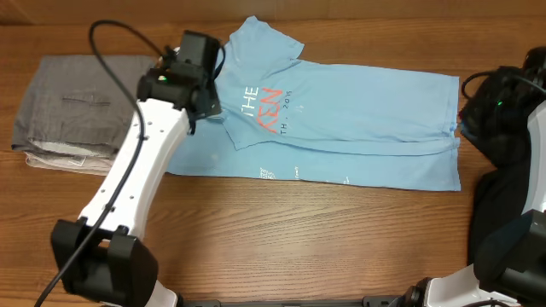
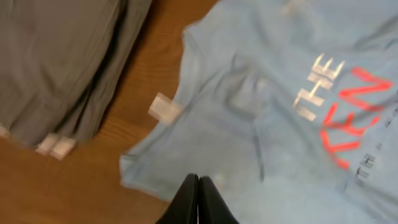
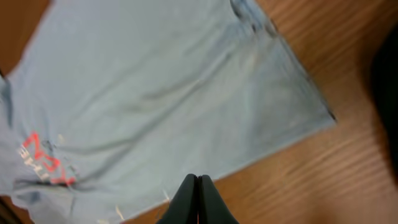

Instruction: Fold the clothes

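T-shirt (image 1: 358, 119) lying lengthwise across table (image 1: 299, 247), one long side looking folded in, collar pointing toward grey folded pile (image 1: 77, 111). Left gripper (image 2: 198, 180) hovering over collar end, right gripper (image 3: 197, 180) over hem end. Both fingers pressed together, pinching nothing, probably lining up lengthwise fold.

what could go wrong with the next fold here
1. The left claw and right claw are both shut over the T-shirt, holding nothing; lowered like that they could bunch the fabric, not grip it.
2. The grey folded pile lies near the collar end; a pull that way might disturb it.
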You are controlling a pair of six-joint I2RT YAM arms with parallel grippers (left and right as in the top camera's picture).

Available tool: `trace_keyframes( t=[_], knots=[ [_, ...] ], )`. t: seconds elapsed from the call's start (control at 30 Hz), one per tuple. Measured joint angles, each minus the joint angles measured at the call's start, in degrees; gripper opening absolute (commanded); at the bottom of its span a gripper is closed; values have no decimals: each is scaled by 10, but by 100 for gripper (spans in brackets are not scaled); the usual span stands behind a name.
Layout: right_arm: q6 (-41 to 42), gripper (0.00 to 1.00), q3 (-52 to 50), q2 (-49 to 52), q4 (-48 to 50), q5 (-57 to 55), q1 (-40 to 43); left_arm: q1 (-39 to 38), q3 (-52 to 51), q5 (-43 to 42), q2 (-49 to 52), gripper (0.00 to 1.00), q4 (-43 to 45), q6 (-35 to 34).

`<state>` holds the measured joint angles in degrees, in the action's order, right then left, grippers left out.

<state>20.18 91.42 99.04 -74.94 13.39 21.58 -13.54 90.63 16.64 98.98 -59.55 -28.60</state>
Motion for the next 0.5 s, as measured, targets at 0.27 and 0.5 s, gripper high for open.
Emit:
trace_keyframes(
  t=[0.27, 0.5],
  knots=[
    [-16, 4, -142, 0, 66, 4, -3, 73, -101, -75, 0, 6, 23, -17],
    [-13, 4, -280, 0, 213, 7, -3, 90, -221, -107, 6, 4, 113, -4]
  ],
)
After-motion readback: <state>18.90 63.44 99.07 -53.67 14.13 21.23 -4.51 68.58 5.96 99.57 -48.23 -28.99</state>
